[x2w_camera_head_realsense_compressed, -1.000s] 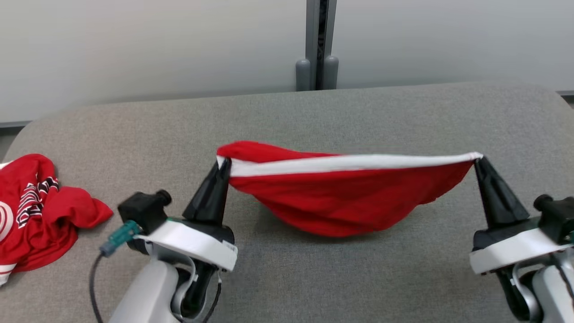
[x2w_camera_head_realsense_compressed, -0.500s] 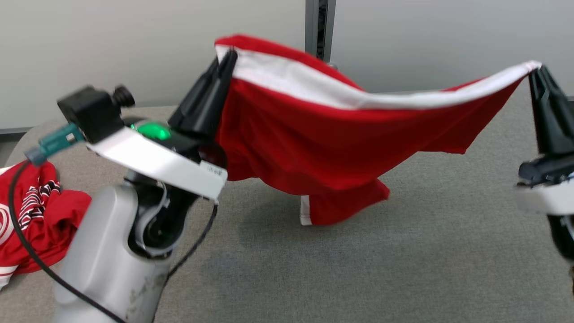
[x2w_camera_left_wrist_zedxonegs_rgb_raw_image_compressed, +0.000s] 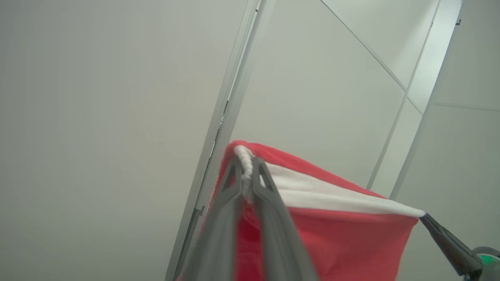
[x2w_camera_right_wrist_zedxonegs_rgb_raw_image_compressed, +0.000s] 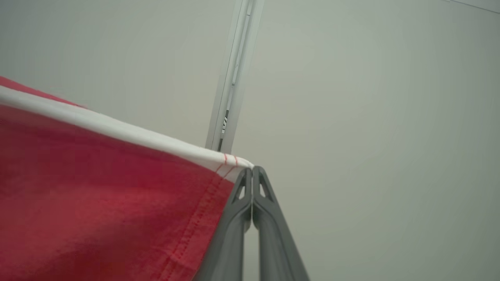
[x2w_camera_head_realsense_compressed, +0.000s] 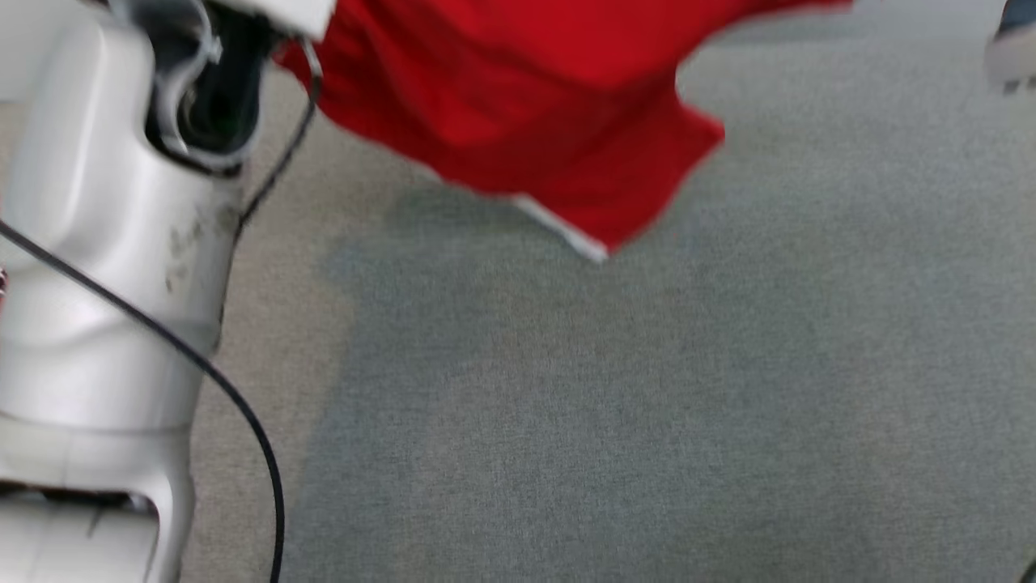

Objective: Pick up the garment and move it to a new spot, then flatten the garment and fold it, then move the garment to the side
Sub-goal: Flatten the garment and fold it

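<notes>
Garment (x2w_camera_head_realsense_compressed: 518, 89): red cloth with a white band (x2w_camera_left_wrist_zedxonegs_rgb_raw_image_compressed: 312, 197) along its top edge, held up in the air and stretched between the two arms, over the tabletop (x2w_camera_head_realsense_compressed: 647, 405). Its lower corner is white-edged and blurred and hangs toward the grey, cloth-covered tabletop; contact cannot be told. A shadow lies on the tabletop beneath it. A pale wall (x2w_camera_left_wrist_zedxonegs_rgb_raw_image_compressed: 97, 117) stands behind the garment in both wrist views, split by a light upright post (x2w_camera_right_wrist_zedxonegs_rgb_raw_image_compressed: 234, 78). The left forearm (x2w_camera_head_realsense_compressed: 89, 243), pale, is raised at the left edge of the head view, with a black cable (x2w_camera_head_realsense_compressed: 202, 368) running down across it. Left fingers (x2w_camera_left_wrist_zedxonegs_rgb_raw_image_compressed: 224, 218): pinched together on a bunched white corner of the band. Right fingers (x2w_camera_right_wrist_zedxonegs_rgb_raw_image_compressed: 230, 234): pressed tight on the opposite corner, beside two red stitch lines (x2w_camera_right_wrist_zedxonegs_rgb_raw_image_compressed: 230, 159).
</notes>
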